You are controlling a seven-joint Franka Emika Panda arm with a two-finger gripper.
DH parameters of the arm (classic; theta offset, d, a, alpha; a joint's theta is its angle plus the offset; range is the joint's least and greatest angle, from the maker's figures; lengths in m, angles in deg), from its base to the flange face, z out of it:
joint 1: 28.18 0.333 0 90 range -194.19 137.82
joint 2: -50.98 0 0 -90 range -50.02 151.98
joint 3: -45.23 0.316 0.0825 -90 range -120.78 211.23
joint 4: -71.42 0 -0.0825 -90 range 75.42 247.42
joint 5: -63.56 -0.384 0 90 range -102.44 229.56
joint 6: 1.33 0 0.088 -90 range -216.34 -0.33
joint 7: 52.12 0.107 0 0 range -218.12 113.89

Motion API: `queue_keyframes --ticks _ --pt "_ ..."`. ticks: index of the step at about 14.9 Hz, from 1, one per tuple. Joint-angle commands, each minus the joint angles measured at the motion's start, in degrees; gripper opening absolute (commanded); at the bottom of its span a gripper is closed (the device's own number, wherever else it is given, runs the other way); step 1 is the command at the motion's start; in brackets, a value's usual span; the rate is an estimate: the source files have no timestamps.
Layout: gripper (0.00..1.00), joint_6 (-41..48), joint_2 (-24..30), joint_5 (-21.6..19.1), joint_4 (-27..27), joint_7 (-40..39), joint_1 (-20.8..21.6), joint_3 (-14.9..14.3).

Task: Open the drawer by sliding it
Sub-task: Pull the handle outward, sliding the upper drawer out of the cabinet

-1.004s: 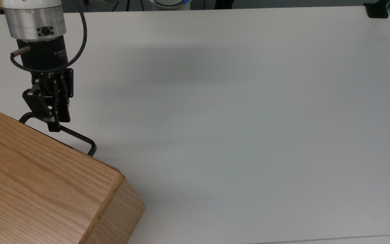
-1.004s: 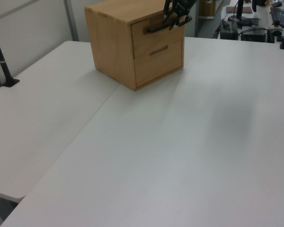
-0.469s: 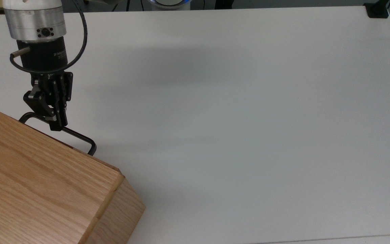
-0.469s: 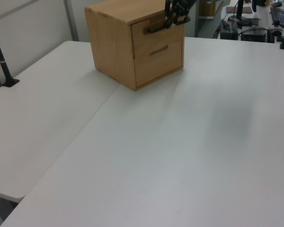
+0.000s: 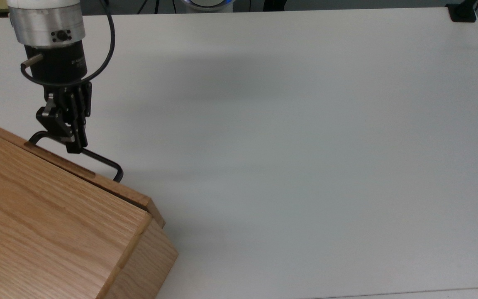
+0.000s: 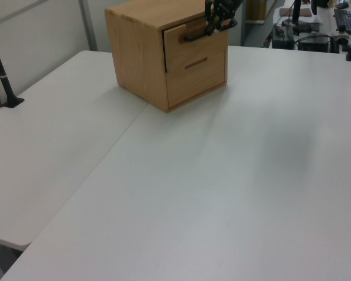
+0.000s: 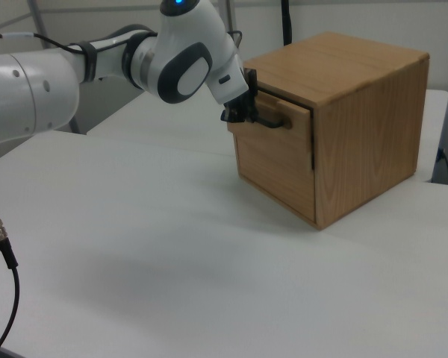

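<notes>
- The drawer is the upper of two fronts in the oak cabinet, which sits at about 8 o'clock on the white desk in the top view; its front panel stands proud of the cabinet face by a thin strip — cracked open, and by my reading far from fully out.
- The gripper sits directly on the black bar handle; the fingers are pressed together around the bar, pinching it near its middle in the top view.
- The relation that matters: the handle's long axis runs from 10 o'clock to 4 o'clock in the top view, so the drawer's slide direction lies across it, toward about 1 o'clock, out over bare desk; the gripper already lies on the open side of the panel.
- In the right view the gripper meets the handle from 9 o'clock, with the white forearm reaching in from the 10 o'clock side; the wrist is tilted down toward the drawer front.
- In the left view the gripper comes down from 12 o'clock onto the handle, above the lower drawer, which is flush.
- Judgement: even with the grip near the handle's centre, the pull should stay square to the front panel — a slanted pull could rack the drawer on its rails.
</notes>
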Motion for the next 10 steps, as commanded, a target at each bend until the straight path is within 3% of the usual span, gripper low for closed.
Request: queue_keyframes --ticks 1,10 --pt "0.00 6.59 4.36 0.71 3.16 -6.09 0.62 0.78" --pt "0.00 19.77 11.39 0.80 7.73 -13.75 0.09 2.36"
